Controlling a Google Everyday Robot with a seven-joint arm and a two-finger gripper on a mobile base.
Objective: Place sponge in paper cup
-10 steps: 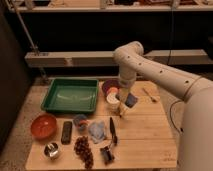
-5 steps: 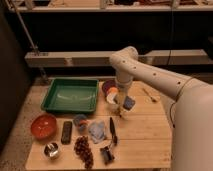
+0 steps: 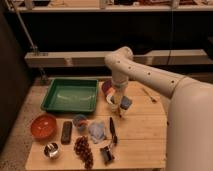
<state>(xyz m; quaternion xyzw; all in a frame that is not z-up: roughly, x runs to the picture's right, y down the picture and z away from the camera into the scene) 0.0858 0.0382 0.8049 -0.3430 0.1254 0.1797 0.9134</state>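
Observation:
My gripper [image 3: 120, 102] hangs from the white arm over the middle of the wooden table [image 3: 145, 135]. It is shut on a small blue sponge [image 3: 125, 104], held well above the table top. The white paper cup [image 3: 112, 98] stands right beside it on the left, partly hidden by the gripper. The sponge is to the right of the cup's mouth, not inside it.
A green tray [image 3: 70, 95] lies at the back left and a dark red bowl [image 3: 106, 87] behind the cup. Nearer are an orange bowl [image 3: 43, 125], a black bar [image 3: 66, 131], a blue cup [image 3: 80, 121], a crumpled blue cloth [image 3: 98, 129], a knife [image 3: 112, 131], grapes [image 3: 83, 147], a metal cup [image 3: 51, 150] and a utensil [image 3: 149, 95].
The arm has swung a little to the left and the gripper with the sponge has come closer to the paper cup. Nothing else on the table has moved.

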